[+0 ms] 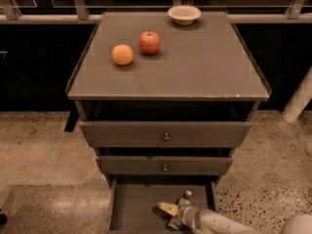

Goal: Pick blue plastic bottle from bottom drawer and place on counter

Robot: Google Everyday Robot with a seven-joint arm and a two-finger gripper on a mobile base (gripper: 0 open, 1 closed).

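The bottom drawer is pulled open at the foot of the cabinet, showing its flat grey floor. My gripper reaches into it from the lower right, low over the drawer's right front part. A small white cap shows just behind the gripper and looks like the top of the blue plastic bottle. The bottle's body is hidden by the gripper and wrist. The counter is the broad grey top of the cabinet, well above the gripper.
An orange, a red apple and a white bowl sit on the counter's back left and back edge. Two knobbed drawers stand slightly open above the bottom one. A white post stands at the right.
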